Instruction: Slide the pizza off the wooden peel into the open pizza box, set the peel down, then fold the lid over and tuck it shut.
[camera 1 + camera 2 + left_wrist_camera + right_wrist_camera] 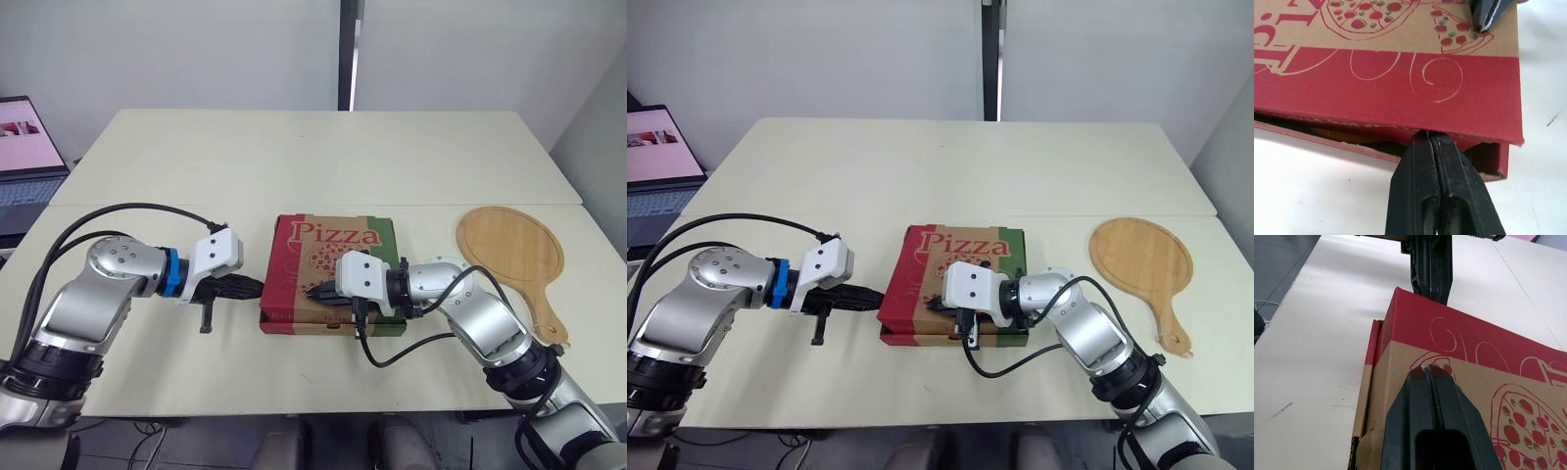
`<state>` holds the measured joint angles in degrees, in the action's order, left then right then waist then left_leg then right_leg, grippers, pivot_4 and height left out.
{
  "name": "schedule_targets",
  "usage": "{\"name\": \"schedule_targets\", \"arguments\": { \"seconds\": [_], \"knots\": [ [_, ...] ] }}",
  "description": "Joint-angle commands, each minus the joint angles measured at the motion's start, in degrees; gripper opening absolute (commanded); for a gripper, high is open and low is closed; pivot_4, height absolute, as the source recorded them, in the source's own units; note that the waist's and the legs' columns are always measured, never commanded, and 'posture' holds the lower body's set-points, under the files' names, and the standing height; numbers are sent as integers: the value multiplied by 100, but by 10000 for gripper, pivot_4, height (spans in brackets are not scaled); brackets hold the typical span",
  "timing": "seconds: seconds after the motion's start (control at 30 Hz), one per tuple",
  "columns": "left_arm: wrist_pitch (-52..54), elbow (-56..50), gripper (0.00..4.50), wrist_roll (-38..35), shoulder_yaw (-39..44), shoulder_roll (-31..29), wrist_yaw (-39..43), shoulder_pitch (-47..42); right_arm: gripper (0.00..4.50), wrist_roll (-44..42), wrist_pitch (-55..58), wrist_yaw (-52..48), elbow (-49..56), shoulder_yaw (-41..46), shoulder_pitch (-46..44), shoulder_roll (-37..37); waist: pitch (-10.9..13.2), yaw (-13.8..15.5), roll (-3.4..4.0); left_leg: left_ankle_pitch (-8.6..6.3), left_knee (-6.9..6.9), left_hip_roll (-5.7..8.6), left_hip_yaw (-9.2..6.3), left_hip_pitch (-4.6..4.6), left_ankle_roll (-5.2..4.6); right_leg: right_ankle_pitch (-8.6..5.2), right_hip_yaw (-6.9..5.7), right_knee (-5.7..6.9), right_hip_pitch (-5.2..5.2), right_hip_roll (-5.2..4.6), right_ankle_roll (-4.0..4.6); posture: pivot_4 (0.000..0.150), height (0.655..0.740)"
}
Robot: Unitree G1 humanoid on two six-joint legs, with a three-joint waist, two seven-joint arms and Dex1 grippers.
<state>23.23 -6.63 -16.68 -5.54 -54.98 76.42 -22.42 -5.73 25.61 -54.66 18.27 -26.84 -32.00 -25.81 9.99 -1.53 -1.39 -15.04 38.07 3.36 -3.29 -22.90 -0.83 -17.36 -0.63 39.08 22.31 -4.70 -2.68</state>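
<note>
The pizza box lies on the table with its printed lid folded down. Under the lid's left edge a gap stays open and a bit of orange pizza shows inside. My left gripper is shut, its fingertips pressed against the box's left side at that gap. My right gripper is shut too, with its tips resting on top of the lid near the front. The round wooden peel lies flat to the right of the box, handle toward me.
A laptop stands at the table's far left edge. A seam runs across the cream tabletop behind the box. Black cables loop from both forearms.
</note>
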Motion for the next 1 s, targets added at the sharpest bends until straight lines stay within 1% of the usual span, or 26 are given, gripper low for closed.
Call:
{"name": "schedule_targets", "arguments": {
  "seconds": [0.03,0.23,0.4,0.53,0.63,0.83,0.93,1.0],
  "knots": [
    [-320,-98,0,77,120,-168,72,144,141,17,-35,35,120,39,-34,22,0,1,0,0,-1,0,0,0,0,0,0,0,0,0,0,1500,7281],
    [-340,-239,0,-22,279,-163,-50,468,141,74,-54,66,78,-10,-19,51,0,0,0,-7,-2,-1,0,1,-12,0,1,-1,0,0,0,1500,7281],
    [36,-391,0,-305,810,-447,-108,847,141,205,-135,81,-28,-125,71,45,0,-6,0,-8,-4,-2,0,1,-13,0,1,-1,2,0,0,1500,7281],
    [215,-429,0,-453,1062,-515,-186,890,141,305,-201,88,-176,-186,134,70,0,0,0,-8,-5,-2,-1,1,-13,0,0,-2,2,0,0,1500,7281],
    [326,-563,0,-525,1060,-530,-183,852,141,394,-254,83,-304,-276,177,77,0,9,0,-8,-3,0,-1,1,-13,0,-2,-3,2,-2,0,1500,7281],
    [265,-608,0,-447,906,-488,-207,822,141,751,-412,92,-565,-560,287,0,0,-2,0,-7,-5,-1,-1,4,-12,0,-1,-2,0,-2,0,1500,7281],
    [237,-578,0,-429,869,-476,-216,792,141,799,-490,134,-576,-522,314,32,-1,-2,0,-8,-5,-1,-1,6,-12,0,-1,-2,0,-1,0,1500,7281],
    [169,-513,0,-384,850,-467,-246,789,141,660,-430,139,-421,-338,307,58,-1,-2,0,-8,-5,-1,-1,6,-12,0,-1,-2,-1,-1,0,1500,7281]
  ]
}}
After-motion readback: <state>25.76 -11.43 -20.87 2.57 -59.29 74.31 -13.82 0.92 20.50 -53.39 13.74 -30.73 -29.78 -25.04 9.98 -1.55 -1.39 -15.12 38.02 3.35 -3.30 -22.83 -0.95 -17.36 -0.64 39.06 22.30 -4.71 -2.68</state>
